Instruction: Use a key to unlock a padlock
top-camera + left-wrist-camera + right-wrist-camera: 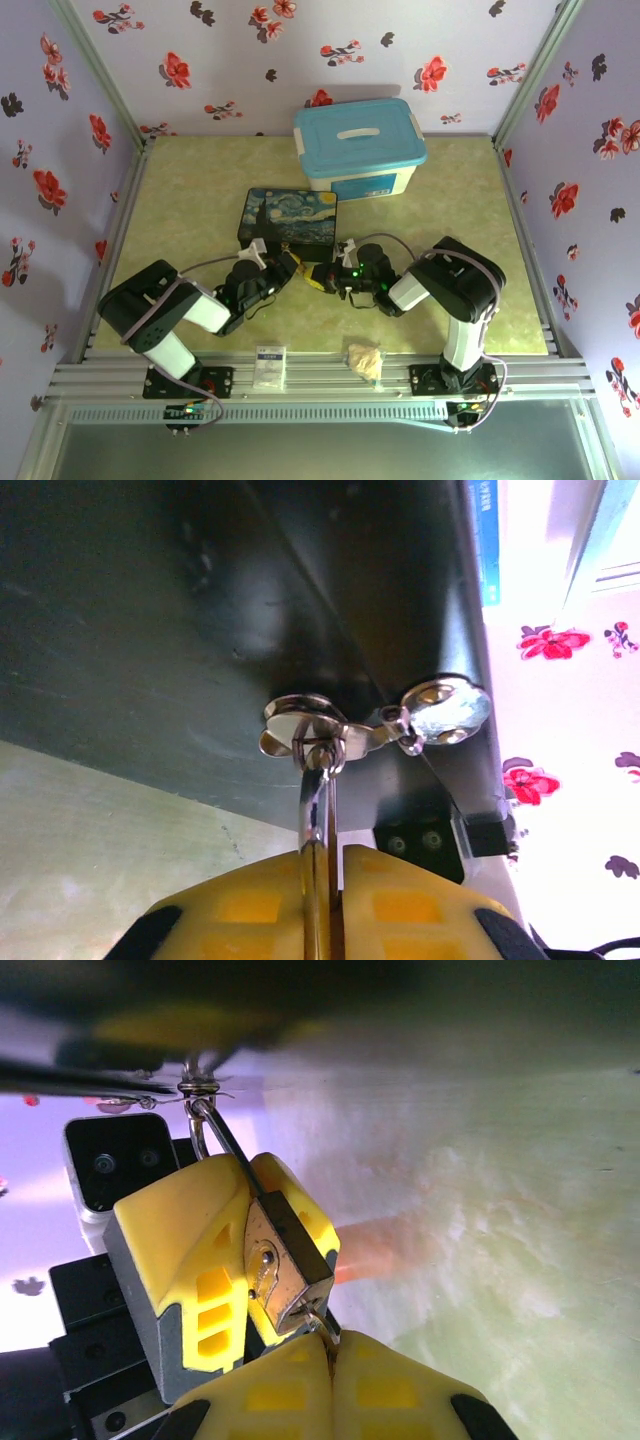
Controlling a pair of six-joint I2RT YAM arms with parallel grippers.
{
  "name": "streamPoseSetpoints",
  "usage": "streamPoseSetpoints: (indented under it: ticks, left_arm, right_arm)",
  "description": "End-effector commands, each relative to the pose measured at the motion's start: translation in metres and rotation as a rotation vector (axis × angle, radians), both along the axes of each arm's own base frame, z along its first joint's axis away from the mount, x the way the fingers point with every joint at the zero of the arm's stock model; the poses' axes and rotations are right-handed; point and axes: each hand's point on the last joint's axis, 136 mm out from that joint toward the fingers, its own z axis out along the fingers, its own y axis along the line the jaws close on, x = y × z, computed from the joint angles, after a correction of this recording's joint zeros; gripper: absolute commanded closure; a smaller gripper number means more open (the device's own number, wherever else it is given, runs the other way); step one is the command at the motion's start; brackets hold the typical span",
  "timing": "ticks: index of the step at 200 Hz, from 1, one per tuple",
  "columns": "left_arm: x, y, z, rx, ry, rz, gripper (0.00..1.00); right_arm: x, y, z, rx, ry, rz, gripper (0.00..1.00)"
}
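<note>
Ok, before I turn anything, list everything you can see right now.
storage box: one, light blue lid, back centre of table
painted tin: one, dark blue swirls, in front of storage box
white packet: one, near edge, left of centre
beige wad: one, near edge, right of white packet
padlock: one, brass, silver shackle, clamped in left gripper
ring cluster: one, silver, at shackle's top
key: one, apparently; thin metal at padlock's base, pinched by right gripper
left gripper: one, yellow, shut
right gripper: one, yellow, shut

Top camera looks down from behind the arms — wrist cameras face each other, close on the padlock [285, 1260].
</note>
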Motion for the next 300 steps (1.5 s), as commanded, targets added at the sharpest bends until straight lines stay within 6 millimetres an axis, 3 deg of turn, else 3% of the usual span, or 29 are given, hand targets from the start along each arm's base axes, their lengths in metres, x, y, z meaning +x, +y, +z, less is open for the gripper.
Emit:
streamPoseSetpoints:
  ticks: [1,50,71,106,121,137,202,251,300]
  left_arm:
    - [-0.023,-0.036,0.014,-0.062,-0.018,-0.165,1.00]
    - [-0.025,-0.041,0.007,-0.049,-0.007,-0.173,0.94]
    - [-0.027,-0.042,0.005,-0.046,-0.001,-0.175,1.00]
    - [-0.027,-0.041,0.008,-0.051,-0.010,-0.172,1.00]
    - [-0.027,-0.041,0.010,-0.050,-0.014,-0.171,1.00]
    - [-0.026,-0.038,0.008,-0.044,-0.012,-0.155,1.00]
    - [-0.016,-0.027,0.001,-0.013,0.003,-0.098,1.00]
    - [-0.015,-0.025,0.003,-0.015,0.004,-0.088,1.00]
    - [-0.016,-0.024,0.005,-0.024,0.006,-0.086,1.00]
  right_arm:
    - [0.019,0.015,0.038,0.043,-0.181,-0.033,1.00]
    - [0.020,0.023,0.046,0.121,-0.172,-0.042,1.00]
    - [0.021,0.022,0.048,0.167,-0.156,-0.059,1.00]
    - [0.025,0.017,0.047,0.166,-0.161,-0.088,0.95]
    - [0.025,0.013,0.043,0.114,-0.177,-0.093,0.94]
    - [0.022,0.007,0.038,0.057,-0.183,-0.087,0.85]
    - [-0.009,-0.022,-0.015,-0.427,-0.254,0.029,0.72]
    - [-0.015,-0.042,-0.021,-0.689,-0.414,0.123,0.69]
    - [-0.017,-0.026,-0.009,-0.788,-0.610,0.210,0.67]
